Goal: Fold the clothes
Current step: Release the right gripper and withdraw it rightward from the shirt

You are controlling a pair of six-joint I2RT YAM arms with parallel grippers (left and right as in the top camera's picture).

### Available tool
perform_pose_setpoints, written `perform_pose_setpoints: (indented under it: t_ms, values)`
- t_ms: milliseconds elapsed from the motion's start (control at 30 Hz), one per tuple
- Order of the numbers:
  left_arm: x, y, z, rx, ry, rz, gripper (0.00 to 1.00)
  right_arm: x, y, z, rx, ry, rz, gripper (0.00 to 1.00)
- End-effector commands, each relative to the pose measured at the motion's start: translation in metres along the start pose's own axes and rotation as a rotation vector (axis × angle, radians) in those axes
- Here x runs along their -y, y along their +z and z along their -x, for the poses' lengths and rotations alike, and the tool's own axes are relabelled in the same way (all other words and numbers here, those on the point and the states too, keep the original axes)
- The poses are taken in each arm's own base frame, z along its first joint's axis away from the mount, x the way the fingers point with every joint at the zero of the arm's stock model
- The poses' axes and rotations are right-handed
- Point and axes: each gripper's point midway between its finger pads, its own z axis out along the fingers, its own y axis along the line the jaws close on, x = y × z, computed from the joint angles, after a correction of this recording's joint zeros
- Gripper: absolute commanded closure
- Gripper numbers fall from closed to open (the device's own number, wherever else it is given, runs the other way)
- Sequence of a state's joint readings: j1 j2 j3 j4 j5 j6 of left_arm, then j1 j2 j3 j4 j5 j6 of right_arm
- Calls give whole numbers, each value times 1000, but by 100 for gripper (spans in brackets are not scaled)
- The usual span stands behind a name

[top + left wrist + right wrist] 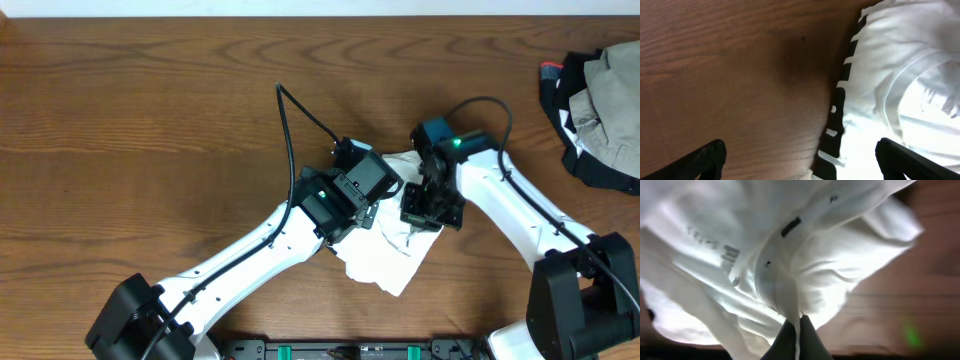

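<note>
A dark brown wooden table (150,120) fills the room's working space, and the crumpled white shirt-like garment (390,260) lies bunched in a small heap around its middle, toward the near edge where the arms are mounted. The left gripper (802,155) hangs well above the table at the garment's left border, its jaws spread wide and gripping nothing, one finger over bare wood and the other over white cloth beside a run of black stripes (837,110). The right gripper (797,335) sits on top of the garment with its jaws pinched together on a raised fold of the cloth. Well to the right of the garment, a heap of dark and beige clothing (600,110) rests.
</note>
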State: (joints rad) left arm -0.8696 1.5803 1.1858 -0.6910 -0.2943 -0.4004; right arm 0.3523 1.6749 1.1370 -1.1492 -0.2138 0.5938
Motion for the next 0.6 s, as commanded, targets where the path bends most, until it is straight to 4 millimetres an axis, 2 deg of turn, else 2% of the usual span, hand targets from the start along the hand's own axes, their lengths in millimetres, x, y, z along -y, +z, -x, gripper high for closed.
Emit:
perform_pose_setpoints:
  t_ms: [0, 33, 133, 300, 400, 467, 567]
  values:
    - [-3, -5, 3, 16, -21, -1, 3, 10, -3, 1, 20, -21, -70, 94]
    - [-3, -5, 3, 16, -21, -1, 3, 12, -2, -2, 10, -21, -77, 90]
    - [-3, -5, 3, 16, -21, -1, 3, 22, 4, -14, -37, -26, -108, 87]
    - [-3, -5, 3, 16, -21, -1, 3, 29, 7, -22, -70, -18, -130, 95]
    - [-3, -5, 2, 13, -20, 1, 3, 33, 6, -14, -40, -2, -143, 94]
    - [-4, -5, -1, 0, -13, 2, 3, 37, 4, -6, -12, 25, -143, 89]
    - [16, -7, -13, -61, 109, -117, 3, 44, 0, 11, 25, 70, -115, 82]
